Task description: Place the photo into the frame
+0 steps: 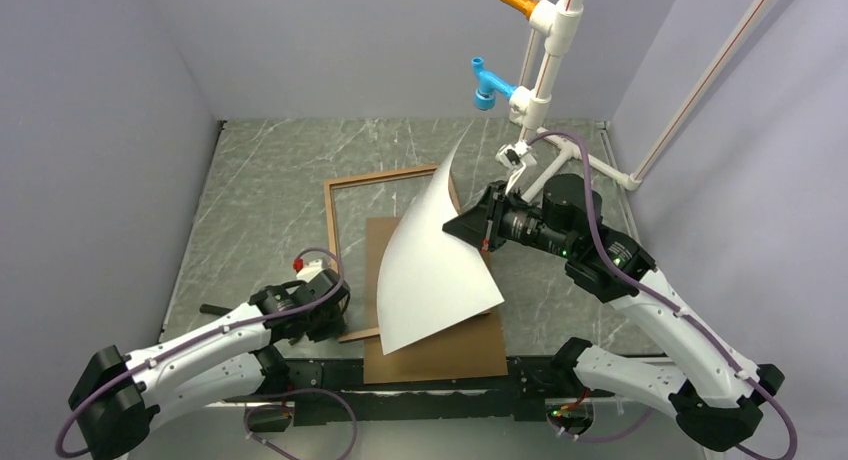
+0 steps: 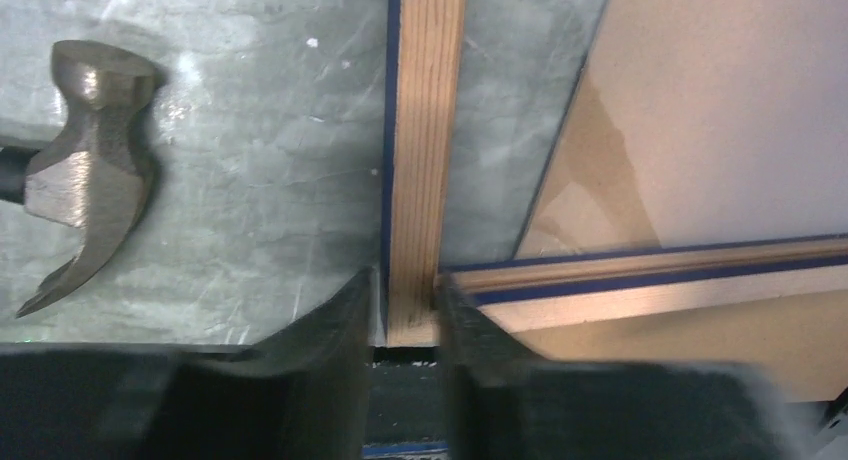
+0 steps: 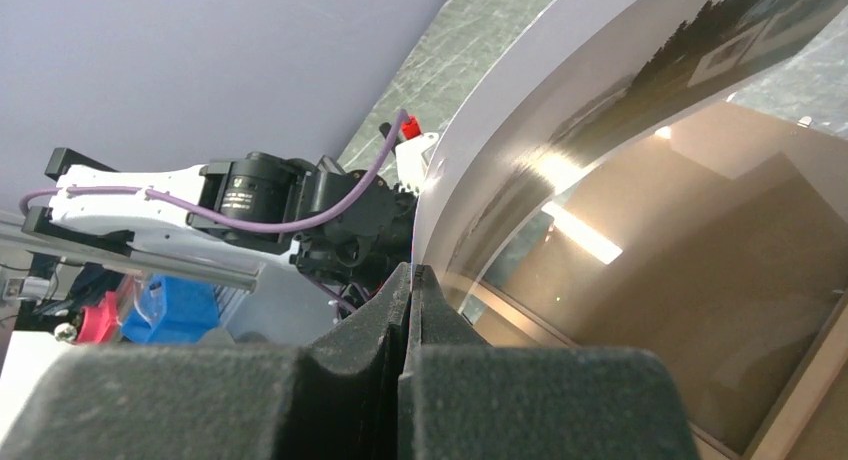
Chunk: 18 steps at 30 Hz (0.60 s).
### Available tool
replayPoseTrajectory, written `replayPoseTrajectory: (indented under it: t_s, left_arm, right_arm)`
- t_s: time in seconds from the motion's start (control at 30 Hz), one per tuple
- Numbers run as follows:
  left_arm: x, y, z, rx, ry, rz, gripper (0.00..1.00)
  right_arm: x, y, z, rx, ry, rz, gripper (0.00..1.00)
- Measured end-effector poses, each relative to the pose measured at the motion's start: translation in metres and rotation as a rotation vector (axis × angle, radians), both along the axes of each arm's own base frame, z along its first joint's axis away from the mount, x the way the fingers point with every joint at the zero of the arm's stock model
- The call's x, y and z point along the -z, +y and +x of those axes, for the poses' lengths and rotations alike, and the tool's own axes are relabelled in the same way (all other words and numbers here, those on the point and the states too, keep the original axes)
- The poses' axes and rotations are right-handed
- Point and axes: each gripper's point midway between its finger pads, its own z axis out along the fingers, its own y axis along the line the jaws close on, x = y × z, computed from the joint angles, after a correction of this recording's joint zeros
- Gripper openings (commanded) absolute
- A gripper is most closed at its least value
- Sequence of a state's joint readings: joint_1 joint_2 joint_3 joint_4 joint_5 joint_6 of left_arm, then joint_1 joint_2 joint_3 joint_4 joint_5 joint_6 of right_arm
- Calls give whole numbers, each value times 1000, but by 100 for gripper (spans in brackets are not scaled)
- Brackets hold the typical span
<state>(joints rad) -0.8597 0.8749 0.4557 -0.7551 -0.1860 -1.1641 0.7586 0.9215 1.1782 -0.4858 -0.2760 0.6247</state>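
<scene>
right claw pinching photo edge, sheet curled above frame; left claw opening around frame rail at corner; photo not yet laid in, placing remains

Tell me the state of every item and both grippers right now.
photo: lifted, curled, white back up
frame: lying flat, wood face up
board: flat, partly under the frame
hammer: lying loose beside the frame
left gripper: opening around frame rail
right gripper: shut on photo edge
</scene>
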Motion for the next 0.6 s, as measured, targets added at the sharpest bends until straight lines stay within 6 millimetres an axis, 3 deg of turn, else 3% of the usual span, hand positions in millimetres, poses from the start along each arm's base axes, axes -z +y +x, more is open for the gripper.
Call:
replayPoseTrajectory:
  t_s: [0.07,0.13,0.2,0.3,0.4,0.6]
  left_arm:
    - [-1,4,-2,-8,-1,2,72]
    - [-4,5,-2,-14,-13,-5,88]
    - [-7,6,-1,-11,-28,-9,98]
    - [-24,8,4,-15,-59,-1,99]
    - [-63,4,19,-36,-129,-15,99]
    - [-184,7,58,-110,-372,-84,99]
  right_arm:
    - [2,3,2,-7,3,-1,0]
    - [6,7,3,-20,12,-5,0]
    - [10,11,5,-30,22,-12,0]
    - [15,16,6,-48,33,-18,0]
    - [18,21,8,-63,42,-21,0]
    - [21,39,16,-112,69,-32,0]
